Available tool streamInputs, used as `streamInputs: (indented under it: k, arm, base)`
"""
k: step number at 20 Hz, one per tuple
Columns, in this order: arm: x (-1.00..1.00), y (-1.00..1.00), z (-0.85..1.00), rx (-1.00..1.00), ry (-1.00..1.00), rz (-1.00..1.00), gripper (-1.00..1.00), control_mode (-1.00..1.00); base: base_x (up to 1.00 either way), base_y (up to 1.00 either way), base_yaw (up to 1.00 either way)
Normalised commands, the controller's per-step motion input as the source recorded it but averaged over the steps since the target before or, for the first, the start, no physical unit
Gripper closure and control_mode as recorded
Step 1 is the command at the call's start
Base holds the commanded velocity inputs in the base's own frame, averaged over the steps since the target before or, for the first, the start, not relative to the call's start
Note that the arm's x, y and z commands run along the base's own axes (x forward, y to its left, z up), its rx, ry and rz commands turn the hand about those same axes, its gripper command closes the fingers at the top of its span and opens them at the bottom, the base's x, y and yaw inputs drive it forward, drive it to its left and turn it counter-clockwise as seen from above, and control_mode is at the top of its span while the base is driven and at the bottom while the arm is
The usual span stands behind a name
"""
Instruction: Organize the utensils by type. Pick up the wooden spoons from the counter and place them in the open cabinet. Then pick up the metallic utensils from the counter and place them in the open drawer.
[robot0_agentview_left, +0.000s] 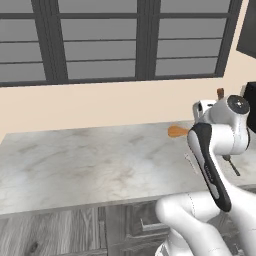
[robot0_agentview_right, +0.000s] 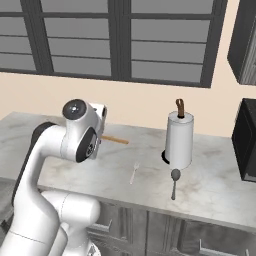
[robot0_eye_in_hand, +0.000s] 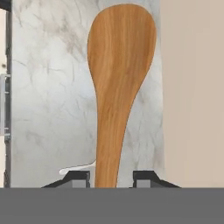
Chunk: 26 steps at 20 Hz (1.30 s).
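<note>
A wooden spoon (robot0_eye_in_hand: 120, 65) stands lengthwise in the hand view, its oval bowl far from the camera and its handle running down between the fingertips of my gripper (robot0_eye_in_hand: 112, 177), which is shut on it. The spoon hangs above the counter (robot0_agentview_left: 75, 165). Its orange bowl (robot0_agentview_left: 176, 131) pokes out left of the arm, and its handle (robot0_agentview_right: 116, 140) sticks out beside the hand. On the counter lie the silver fork (robot0_agentview_right: 134, 172) and the dark grey spoon (robot0_agentview_right: 174, 181), both to the right of the arm.
A white paper towel roll on a holder (robot0_agentview_right: 179, 140) stands just behind the dark spoon. A black appliance (robot0_agentview_right: 246, 140) sits at the counter's right end, with a dark wall cabinet (robot0_agentview_right: 245, 40) above it. Windows line the back wall.
</note>
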Motion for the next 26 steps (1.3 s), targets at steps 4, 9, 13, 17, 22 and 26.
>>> streamInputs:
  k: [4, 9, 13, 17, 22, 26]
  arm:
    - [-0.09, 0.0, 0.0, 0.0, -0.02, 0.0, 1.0, 1.0]
    - [0.0, 0.0, 0.0, 0.0, 0.0, 0.0, 1.0, 1.0]
    - [0.0, 0.0, 0.0, 0.0, 0.0, 0.0, 1.0, 1.0]
    - [0.0, 0.0, 0.0, 0.0, 0.0, 0.0, 1.0, 1.0]
    - [0.0, 0.0, 0.0, 0.0, 0.0, 0.0, 1.0, 1.0]
    - [0.0, 0.0, 0.0, 0.0, 0.0, 0.0, 1.0, 1.0]
  base:
    - [-0.13, -0.01, 0.0]
    - [-0.69, -0.12, -0.07]
    - [-0.56, -0.13, -0.51]
    - [-0.16, -0.04, -0.93]
    - [0.0, -0.06, -1.0]
    - [0.0, -0.1, -1.0]
